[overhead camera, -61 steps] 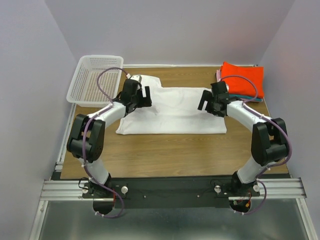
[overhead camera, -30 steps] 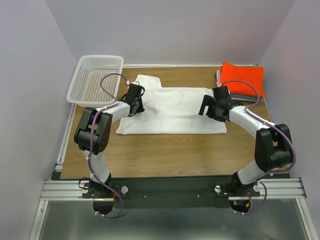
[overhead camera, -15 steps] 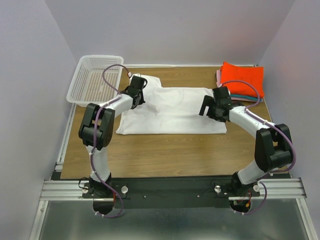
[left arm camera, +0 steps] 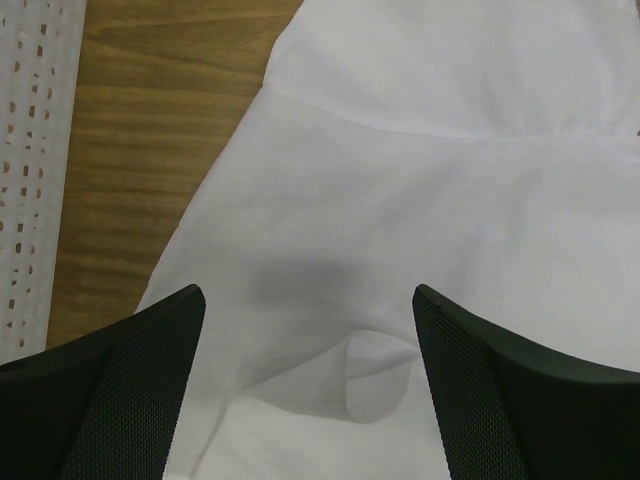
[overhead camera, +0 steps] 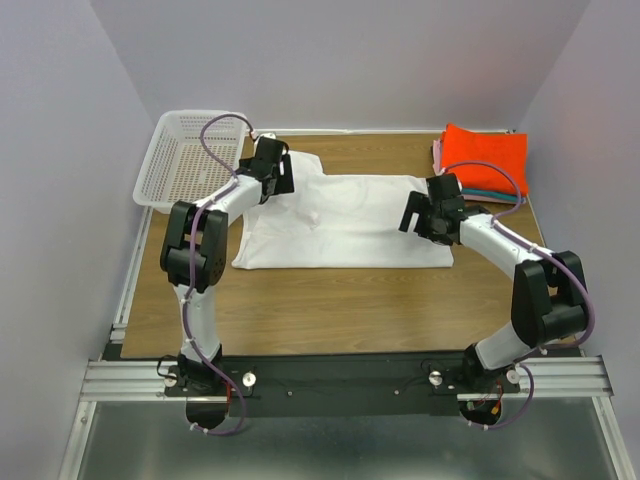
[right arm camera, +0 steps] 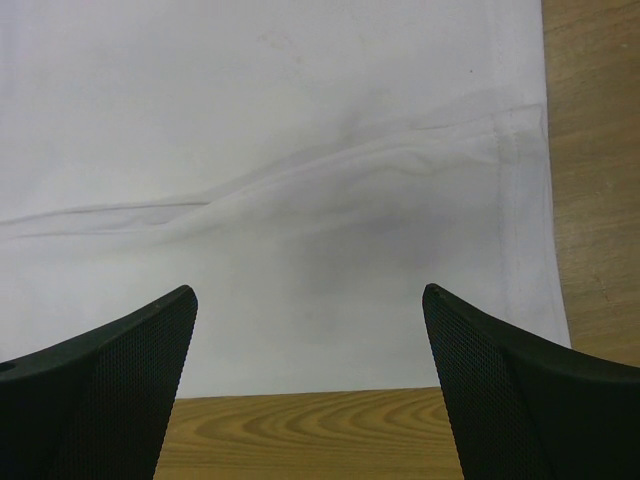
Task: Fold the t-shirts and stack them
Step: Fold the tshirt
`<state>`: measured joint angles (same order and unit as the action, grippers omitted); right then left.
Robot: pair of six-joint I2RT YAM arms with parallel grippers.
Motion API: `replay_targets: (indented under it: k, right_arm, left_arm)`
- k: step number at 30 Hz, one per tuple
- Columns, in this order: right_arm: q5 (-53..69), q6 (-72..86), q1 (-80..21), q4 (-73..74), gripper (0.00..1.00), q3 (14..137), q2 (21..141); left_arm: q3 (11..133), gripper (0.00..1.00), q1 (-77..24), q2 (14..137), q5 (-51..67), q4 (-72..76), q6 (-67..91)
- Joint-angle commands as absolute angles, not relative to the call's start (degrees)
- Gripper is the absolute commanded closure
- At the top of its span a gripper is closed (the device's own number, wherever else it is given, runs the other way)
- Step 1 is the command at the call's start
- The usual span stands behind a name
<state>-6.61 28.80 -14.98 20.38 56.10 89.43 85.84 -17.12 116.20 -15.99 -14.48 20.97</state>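
both your left tool (left arm camera: pixel 310 300) and right tool (right arm camera: pixel 310 295) hang spread over the white t-shirt (overhead camera: pixel 340 225), holding nothing; pinch its ends unevenly and the fold may bunch crooked.

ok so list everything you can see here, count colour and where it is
white t-shirt: 1, white, spread flat mid-table
folded shirts: 1 stack, orange-red on top, teal and pink edges below, far right corner
basket: 1, white mesh, far left corner
table: 1, brown wood
left arm, right arm: 2, white and black, purple cables
left tool: open, over the shirt's far left part
right tool: open, over the shirt's right edge
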Motion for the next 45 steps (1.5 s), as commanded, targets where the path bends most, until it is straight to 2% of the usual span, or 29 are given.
replay_targets:
  k: [1,6,11,16,26,30,39,45]
  right_arm:
    - [-6.2,28.1,-14.8,20.5,0.0,55.4,86.3]
    - [-3.5,27.7,-14.8,20.5,0.0,54.9,85.8]
    - [-1.5,27.8,-14.8,20.4,0.0,55.1,86.7]
    - [-1.5,27.2,-14.8,20.4,0.0,55.0,87.0]
    - [-4.5,26.5,-14.8,20.5,0.0,55.6,88.6]
    - [-5.3,26.4,-14.8,20.5,0.0,55.8,88.4]
    - [-2.6,25.2,-14.8,20.4,0.0,56.7,87.1]
    - [-1.2,24.3,-14.8,20.5,0.0,58.0,89.7]
  left_arm:
    - [81.8,0.04,-17.6,107.8,-12.5,-13.7,22.9]
    - [68.7,0.02,-19.4,97.7,-4.9,-7.3,25.7]
    - [60.1,0.02,-21.4,95.9,-0.8,-1.9,25.7]
    - [62.0,0.02,-21.5,100.5,-3.1,-2.2,24.2]
    - [80.7,0.02,-20.3,117.0,-5.9,-8.4,15.9]
    - [84.4,0.02,-19.6,120.9,-5.7,-10.5,15.4]
    - [86.0,0.02,-19.5,114.1,-7.4,-10.2,17.0]
    - [78.1,0.02,-19.6,105.1,-7.6,-7.8,21.2]
